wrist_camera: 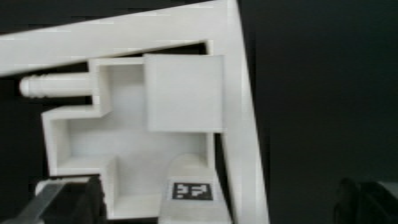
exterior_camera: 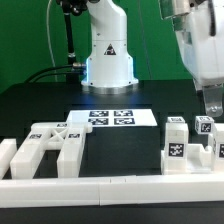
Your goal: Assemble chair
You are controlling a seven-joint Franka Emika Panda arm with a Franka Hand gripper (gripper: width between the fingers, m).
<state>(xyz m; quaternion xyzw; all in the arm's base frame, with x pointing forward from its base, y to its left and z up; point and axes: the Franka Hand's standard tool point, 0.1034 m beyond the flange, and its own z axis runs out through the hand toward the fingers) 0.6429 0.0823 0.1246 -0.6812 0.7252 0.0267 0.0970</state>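
Observation:
In the exterior view the chair parts lie along the front of the black table. One tagged frame piece is at the exterior view's left. Small cube-ended legs point(exterior_camera: 178, 140) stand at the exterior view's right, with another leg point(exterior_camera: 205, 126) behind them. My gripper point(exterior_camera: 211, 103) hangs just above these right-hand parts. In the wrist view a blocky white part point(wrist_camera: 151, 110) with a round peg and a square tag point(wrist_camera: 192, 190) lies under my gripper point(wrist_camera: 210, 206). The dark fingertips point(wrist_camera: 59, 203) stand wide apart on either side of it and hold nothing.
The marker board point(exterior_camera: 110, 117) lies flat at mid-table before the robot base point(exterior_camera: 108, 60). A plain white border rail point(exterior_camera: 100, 187) runs along the front edge and also shows in the wrist view point(wrist_camera: 107, 40). A black cable hangs behind the base.

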